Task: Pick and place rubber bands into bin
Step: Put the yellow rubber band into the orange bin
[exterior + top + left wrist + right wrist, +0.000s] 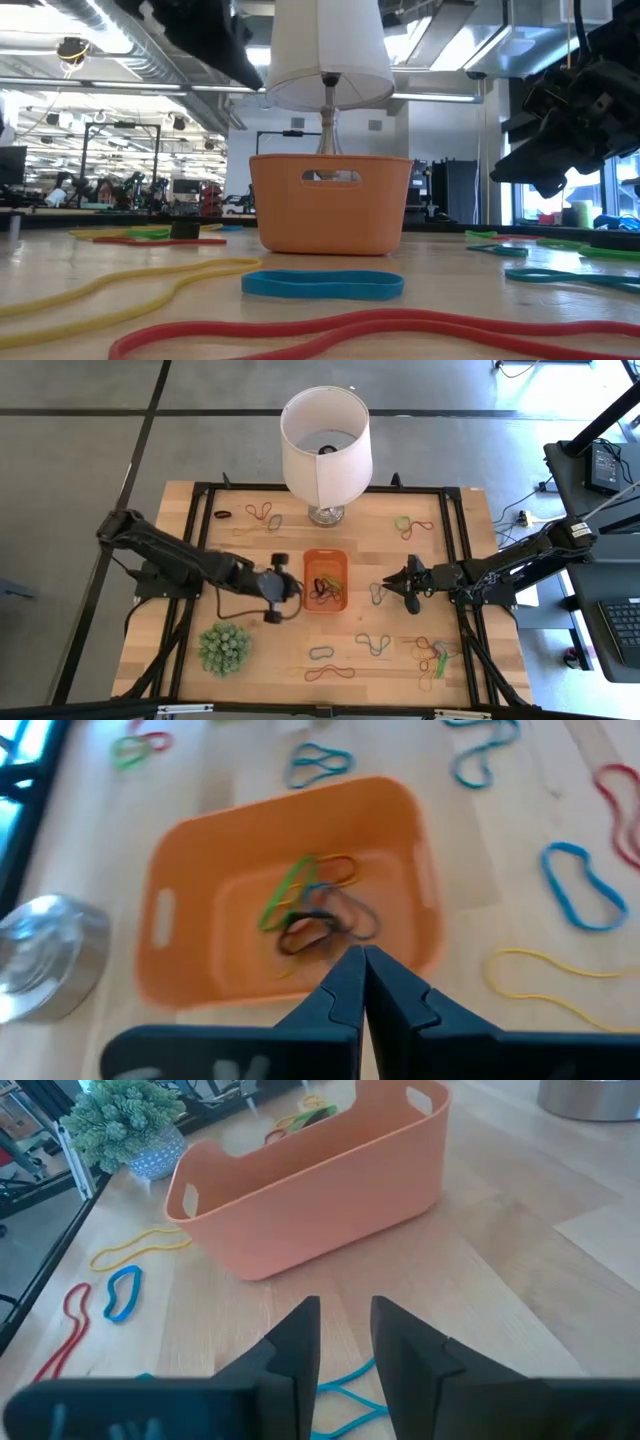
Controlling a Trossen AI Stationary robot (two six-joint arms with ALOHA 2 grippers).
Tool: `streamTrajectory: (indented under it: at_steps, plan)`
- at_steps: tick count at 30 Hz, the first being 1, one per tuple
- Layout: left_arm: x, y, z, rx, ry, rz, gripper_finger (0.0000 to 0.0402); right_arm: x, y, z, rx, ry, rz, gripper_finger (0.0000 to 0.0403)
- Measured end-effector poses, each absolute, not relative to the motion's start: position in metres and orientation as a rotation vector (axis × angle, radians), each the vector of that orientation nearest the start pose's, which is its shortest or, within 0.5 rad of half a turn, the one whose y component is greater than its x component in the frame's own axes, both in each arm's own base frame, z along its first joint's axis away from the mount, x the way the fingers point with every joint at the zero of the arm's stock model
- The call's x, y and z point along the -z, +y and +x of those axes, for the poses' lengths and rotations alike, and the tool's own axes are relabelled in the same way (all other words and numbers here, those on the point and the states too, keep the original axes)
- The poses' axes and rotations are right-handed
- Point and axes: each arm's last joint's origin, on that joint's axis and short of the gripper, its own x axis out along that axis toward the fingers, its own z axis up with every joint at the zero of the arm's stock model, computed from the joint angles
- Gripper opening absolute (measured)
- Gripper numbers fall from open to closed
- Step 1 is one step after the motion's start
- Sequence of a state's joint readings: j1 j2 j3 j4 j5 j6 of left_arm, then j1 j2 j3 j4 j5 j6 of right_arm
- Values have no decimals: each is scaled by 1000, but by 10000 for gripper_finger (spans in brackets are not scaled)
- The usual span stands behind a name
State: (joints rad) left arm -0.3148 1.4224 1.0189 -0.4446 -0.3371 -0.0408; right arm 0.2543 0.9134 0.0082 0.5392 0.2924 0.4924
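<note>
Orange bin (309, 560) mid-counter holds a few rubber bands (315, 905); most lie scattered on the counter (390, 560). Left hand (291, 588) clenched, empty, beside the bin. Right hand (345, 1342) parted over a blue band (345, 1392), not yet grasped.

My two arms were dark, near-black, each built of jointed tubular links with chunky housings at the joints. A black cable looped beside my left arm's base. My left gripper (362, 982) ended in two matte black fingers, flat-sided and tapering to thin tips, stepped along their outer edges. My right gripper (345, 1342) carried the same black, wedge-shaped fingers on a broad dark bar. My right arm showed a pale band near its shoulder link.
</note>
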Motion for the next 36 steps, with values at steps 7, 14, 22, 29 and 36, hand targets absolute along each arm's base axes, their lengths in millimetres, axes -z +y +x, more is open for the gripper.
streamTrajectory:
  at_steps: [7,14,22,29,36]
  plan:
    - [-254,-125,316,93,874,269,41,-123,29,144,122,333,390,95]
    - [-233,-161,344,117,1014,283,99,-123,29,144,122,332,390,95]
    - [-185,-176,358,110,1211,196,124,-123,29,144,120,333,487,95]
    - [-161,-175,353,-13,1372,57,116,-123,30,144,101,340,557,95]
    - [-159,-174,351,-186,1390,-139,107,-123,30,144,101,340,559,95]
